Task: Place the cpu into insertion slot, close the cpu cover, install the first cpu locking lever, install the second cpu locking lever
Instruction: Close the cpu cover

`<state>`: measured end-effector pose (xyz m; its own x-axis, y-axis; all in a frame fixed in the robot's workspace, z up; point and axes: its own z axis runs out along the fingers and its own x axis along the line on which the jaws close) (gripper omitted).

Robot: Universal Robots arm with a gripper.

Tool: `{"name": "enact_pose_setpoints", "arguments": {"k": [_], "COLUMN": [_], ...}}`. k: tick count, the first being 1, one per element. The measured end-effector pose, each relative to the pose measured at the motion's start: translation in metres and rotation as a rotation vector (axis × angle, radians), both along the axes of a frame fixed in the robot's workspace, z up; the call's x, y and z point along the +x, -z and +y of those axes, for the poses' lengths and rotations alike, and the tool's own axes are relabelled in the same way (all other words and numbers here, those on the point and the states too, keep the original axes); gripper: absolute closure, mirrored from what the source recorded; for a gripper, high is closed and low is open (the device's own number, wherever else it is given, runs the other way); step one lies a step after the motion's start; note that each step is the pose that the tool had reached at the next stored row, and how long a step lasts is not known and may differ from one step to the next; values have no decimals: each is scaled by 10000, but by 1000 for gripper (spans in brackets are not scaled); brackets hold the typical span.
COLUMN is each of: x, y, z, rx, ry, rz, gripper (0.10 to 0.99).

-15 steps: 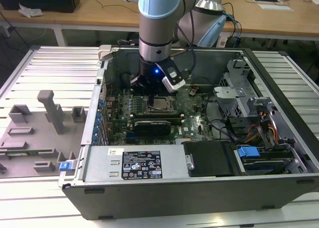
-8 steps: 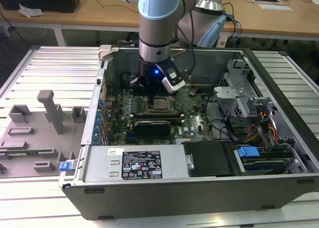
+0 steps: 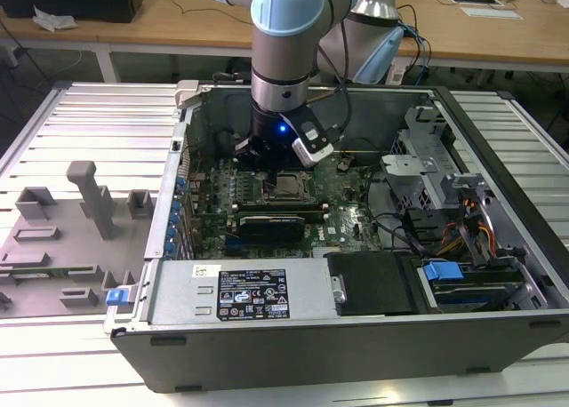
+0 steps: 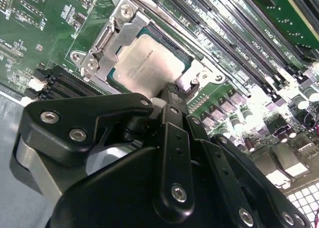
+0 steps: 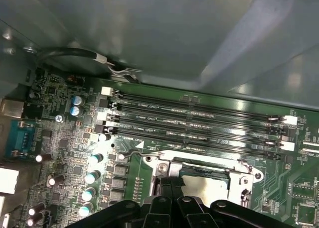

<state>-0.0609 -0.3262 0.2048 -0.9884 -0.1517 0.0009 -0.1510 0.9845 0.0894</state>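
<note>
Exterior view | cpu is lying at frame centre, just below the jaws | jaws are pinching together, gripping nothing.

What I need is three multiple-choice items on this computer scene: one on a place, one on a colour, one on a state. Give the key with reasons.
1. Where does the cpu lie?
A. In the insertion slot
B. On the grey tray
C. On the wooden desk

2. What colour is the circuit board?
A. Red
B. Green
C. White

3. How does the cpu cover stand?
A. Raised upright
B. Taken off and laid aside
C. Down flat around the chip

Key:
1 A, in the second wrist view the chip sits within the socket's frame.
2 B, the board shows green in both wrist views.
3 C, the frame lies flat round the chip, whose top shows through its window.
</note>
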Motion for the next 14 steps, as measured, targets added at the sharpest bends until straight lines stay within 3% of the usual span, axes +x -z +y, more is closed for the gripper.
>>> {"name": "enact_pose_setpoints", "arguments": {"k": [4,14], "x": [2,2], "y": [-11,-141], "z": [2,1], "rx": [4,-1], "ry": [0,-1], "rz": [-4,0], "gripper": [980,980]}}
